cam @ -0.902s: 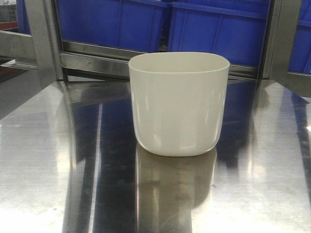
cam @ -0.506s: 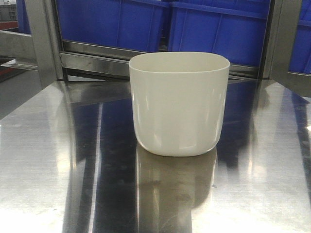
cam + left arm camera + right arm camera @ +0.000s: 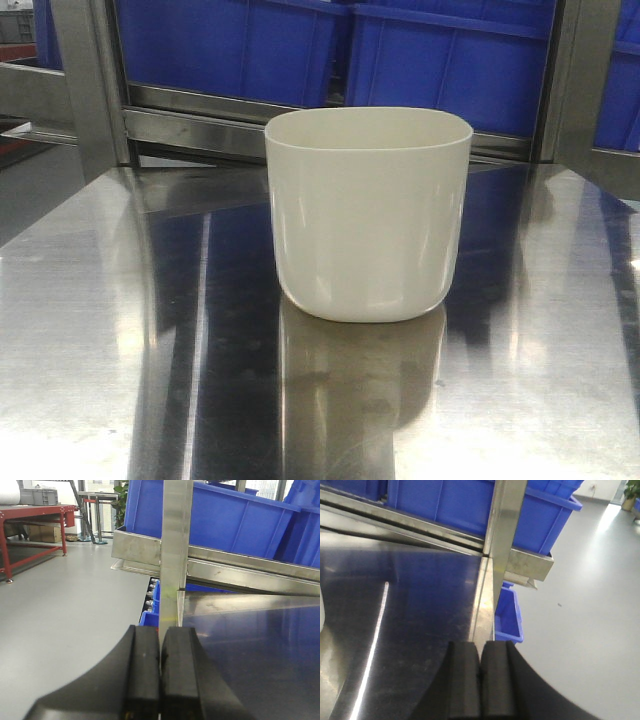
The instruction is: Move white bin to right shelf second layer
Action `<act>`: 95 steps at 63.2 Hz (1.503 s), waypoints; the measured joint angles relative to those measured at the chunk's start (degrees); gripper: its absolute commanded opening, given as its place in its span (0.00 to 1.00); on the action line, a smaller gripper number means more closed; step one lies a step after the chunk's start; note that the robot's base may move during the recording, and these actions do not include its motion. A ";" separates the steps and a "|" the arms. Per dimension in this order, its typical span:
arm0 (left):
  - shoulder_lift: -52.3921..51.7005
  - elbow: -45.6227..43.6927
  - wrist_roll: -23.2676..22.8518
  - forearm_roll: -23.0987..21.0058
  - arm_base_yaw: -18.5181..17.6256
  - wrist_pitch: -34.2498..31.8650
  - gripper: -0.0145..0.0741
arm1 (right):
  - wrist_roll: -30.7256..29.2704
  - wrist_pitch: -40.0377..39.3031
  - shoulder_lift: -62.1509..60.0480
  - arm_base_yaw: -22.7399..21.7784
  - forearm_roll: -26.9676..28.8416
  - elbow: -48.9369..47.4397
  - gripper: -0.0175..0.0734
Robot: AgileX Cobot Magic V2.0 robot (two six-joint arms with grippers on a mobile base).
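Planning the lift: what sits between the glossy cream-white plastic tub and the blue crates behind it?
Front view: bare stainless-steel tabletop, then the rack's horizontal steel rails, separate the cream-white tub from the blue crates.

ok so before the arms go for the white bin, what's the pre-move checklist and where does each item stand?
1. White bin upright on the steel table, nothing touching it: ok.
2. Left gripper open for a grasp: not ok, jaws shut and empty, near the table's left edge.
3. Right gripper open: not ok, shut and empty, near the right edge.
4. Bin empty: cannot tell, inside mostly hidden.
5. Right shelf second layer free: cannot tell; only blue crates on the rack behind the bin show.
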 measured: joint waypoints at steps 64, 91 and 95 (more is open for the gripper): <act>0.00 0.00 0.00 0.00 0.00 0.00 0.26 | 39.32 17.95 49.56 21.60 -15.69 -28.14 0.62; 0.00 0.00 0.00 0.00 0.00 0.00 0.26 | 44.32 40.86 63.98 35.20 -16.00 -55.97 0.60; 0.00 0.00 0.00 0.00 0.00 0.00 0.26 | 44.32 41.52 66.66 35.61 -14.47 -59.02 0.60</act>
